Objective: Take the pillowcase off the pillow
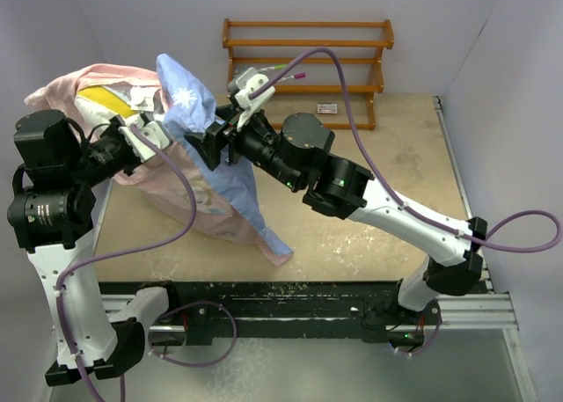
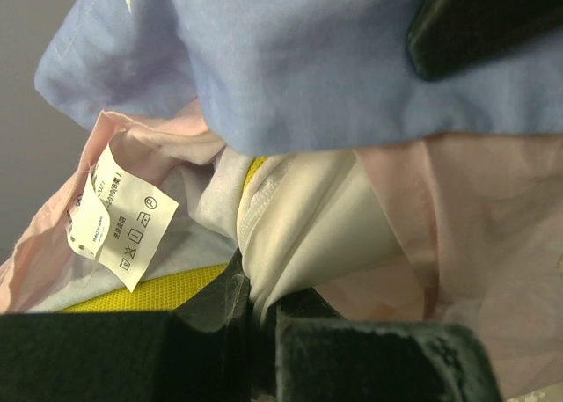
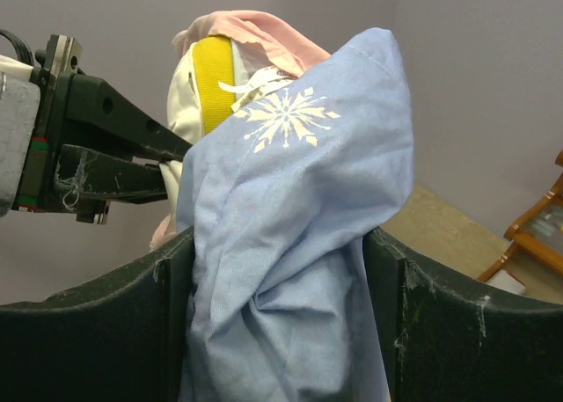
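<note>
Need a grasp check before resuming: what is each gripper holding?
Left gripper: shut on the pillow.
Right gripper: shut on the pillowcase.

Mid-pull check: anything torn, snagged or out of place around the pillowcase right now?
Nothing torn. The pillowcase is half inside out, pink showing, its blue end bunched in the right gripper; the left gripper pinches the pillow corner. Only oddity: lint wisps on the right gripper's fingers.

Soft, even indoor light, no glare, faint shadows beneath the pillowcase (image 1: 230,210) on the table (image 1: 391,169), overhead view sharp, wrist views slightly soft up close.
</note>
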### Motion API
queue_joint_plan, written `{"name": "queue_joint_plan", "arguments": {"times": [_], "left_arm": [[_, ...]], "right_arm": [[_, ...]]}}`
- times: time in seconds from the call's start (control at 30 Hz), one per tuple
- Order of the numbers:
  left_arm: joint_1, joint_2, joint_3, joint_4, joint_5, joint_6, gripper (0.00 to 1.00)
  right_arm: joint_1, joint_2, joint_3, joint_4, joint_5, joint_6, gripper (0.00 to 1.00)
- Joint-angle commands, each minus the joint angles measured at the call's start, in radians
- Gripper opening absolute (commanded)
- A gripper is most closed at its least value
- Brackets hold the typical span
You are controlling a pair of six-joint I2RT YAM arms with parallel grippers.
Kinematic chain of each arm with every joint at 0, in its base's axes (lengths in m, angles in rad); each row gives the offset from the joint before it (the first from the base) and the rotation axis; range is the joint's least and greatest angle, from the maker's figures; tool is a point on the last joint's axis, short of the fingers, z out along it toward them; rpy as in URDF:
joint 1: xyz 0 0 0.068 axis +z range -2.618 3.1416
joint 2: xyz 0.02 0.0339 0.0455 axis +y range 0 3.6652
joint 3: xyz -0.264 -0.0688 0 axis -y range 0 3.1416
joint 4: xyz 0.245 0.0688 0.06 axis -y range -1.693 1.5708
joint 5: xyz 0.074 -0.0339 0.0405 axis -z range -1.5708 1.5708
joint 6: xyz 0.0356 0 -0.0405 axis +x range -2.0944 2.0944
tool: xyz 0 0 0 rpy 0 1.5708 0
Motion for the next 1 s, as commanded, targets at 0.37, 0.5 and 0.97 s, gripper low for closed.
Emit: {"name": "queue_joint_plan", "arguments": {"times": [0.37, 0.5, 0.97], "left_arm": [[-0.004, -0.046, -0.041, -0.078, 0.116, 0.054, 0.0], [-0.003, -0.054, -0.039, -0.084, 0.1, 0.071, 0.0], [-0.004, -0.061, -0.057, -0.079, 0.084, 0.072, 0.0]], "right_arm": [[-0.008, 0.064, 0.167, -0.084, -0.065, 0.079, 0.78], [-0.008, 0.07, 0.171, -0.16, -0.102, 0.107, 0.79], [-0.142, -0.199, -0.087, -0.057, -0.103, 0.241, 0.2]]}}
